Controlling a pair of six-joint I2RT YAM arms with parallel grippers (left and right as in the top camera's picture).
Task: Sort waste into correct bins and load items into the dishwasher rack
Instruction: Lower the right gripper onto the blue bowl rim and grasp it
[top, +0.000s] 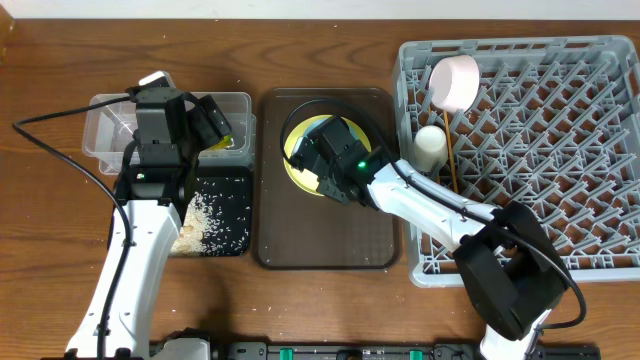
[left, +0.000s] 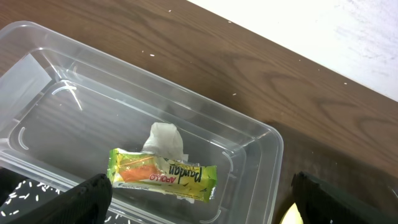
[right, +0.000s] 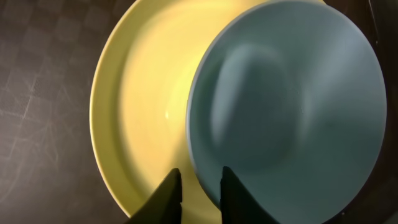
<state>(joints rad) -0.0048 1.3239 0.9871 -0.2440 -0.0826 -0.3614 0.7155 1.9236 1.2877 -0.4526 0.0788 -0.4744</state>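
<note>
Two items are awaiting racking: yellow-green plate (right: 143, 93), light blue bowl (right: 292, 112).
Right gripper (right: 200, 171) is closing on the bowl's rim; left gripper (left: 199, 180) is hovering, jaws apart, over clear tub (left: 261, 134) holding tissue (left: 165, 138), wrapper (left: 163, 174).

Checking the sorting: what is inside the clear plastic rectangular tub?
A green-and-orange snack wrapper lies on a crumpled white tissue in the clear tub, covering the tissue's lower part.

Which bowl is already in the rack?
The white bowl with pinkish outside, tilted in the far-left corner of the dishwasher rack. The light blue bowl sits on the yellow-green plate, outside the rack.
</note>
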